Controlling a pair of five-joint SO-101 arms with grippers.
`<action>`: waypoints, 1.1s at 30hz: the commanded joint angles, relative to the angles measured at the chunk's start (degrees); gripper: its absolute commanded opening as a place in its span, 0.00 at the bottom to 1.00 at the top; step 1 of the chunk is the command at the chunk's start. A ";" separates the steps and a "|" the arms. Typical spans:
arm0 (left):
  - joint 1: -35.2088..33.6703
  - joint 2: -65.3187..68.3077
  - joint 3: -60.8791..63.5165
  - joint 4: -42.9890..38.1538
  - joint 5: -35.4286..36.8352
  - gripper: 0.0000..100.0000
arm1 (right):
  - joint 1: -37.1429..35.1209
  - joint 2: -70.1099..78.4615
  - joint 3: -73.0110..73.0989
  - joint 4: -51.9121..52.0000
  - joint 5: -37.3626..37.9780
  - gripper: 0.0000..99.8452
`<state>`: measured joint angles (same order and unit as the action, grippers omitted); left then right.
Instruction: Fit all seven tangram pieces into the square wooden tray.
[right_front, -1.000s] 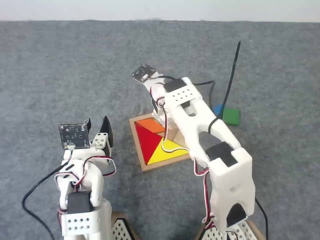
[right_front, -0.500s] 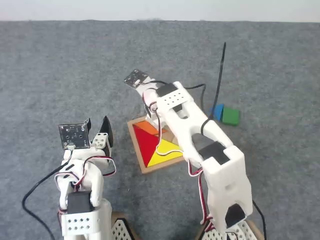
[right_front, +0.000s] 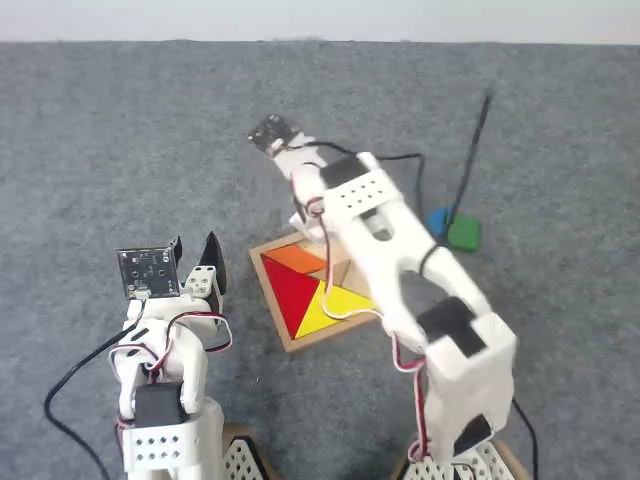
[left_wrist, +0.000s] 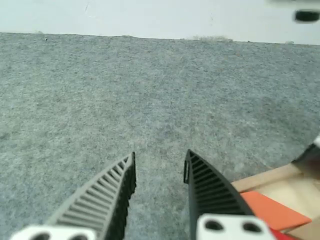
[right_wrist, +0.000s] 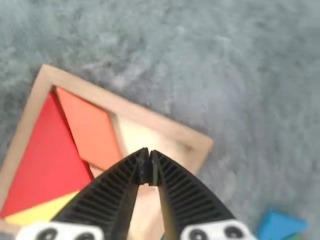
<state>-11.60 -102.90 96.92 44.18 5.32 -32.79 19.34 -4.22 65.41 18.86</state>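
Observation:
The square wooden tray (right_front: 287, 339) lies mid-table and holds a red triangle (right_front: 290, 290), an orange piece (right_front: 298, 257) and a yellow triangle (right_front: 335, 305). My right arm (right_front: 365, 195) stretches over the tray's far side. In the right wrist view my right gripper (right_wrist: 149, 161) is shut with nothing in it, just above the bare tray floor (right_wrist: 137, 137) beside the orange piece (right_wrist: 90, 130). A blue piece (right_front: 437, 220) and a green piece (right_front: 463, 234) lie on the carpet to the tray's right. My left gripper (right_front: 197, 258) hangs open left of the tray; its fingertips (left_wrist: 129, 167) are over bare carpet.
Grey carpet covers the table, with free room on the left and at the back. A black cable (right_front: 470, 160) rises near the blue and green pieces. The tray's corner (left_wrist: 270, 177) and the orange piece (left_wrist: 275, 210) sit beside my left gripper.
My right arm's wrist has swung left and farther back over the tray. The tray has shifted a little to the left and turned slightly. The left arm has kept still.

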 joint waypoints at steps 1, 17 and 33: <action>0.44 -0.88 -0.48 0.26 -0.70 0.15 | 1.54 -7.60 6.59 -4.00 -0.62 0.03; 0.44 -0.88 -0.48 0.26 -0.70 0.15 | -7.52 -7.25 12.22 -11.30 -1.14 0.16; 0.44 -0.88 -0.48 0.26 -0.70 0.15 | -9.63 -3.21 12.22 -11.91 -2.99 0.16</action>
<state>-11.60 -102.90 96.92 44.18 5.32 -40.70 18.81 8.26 52.48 16.84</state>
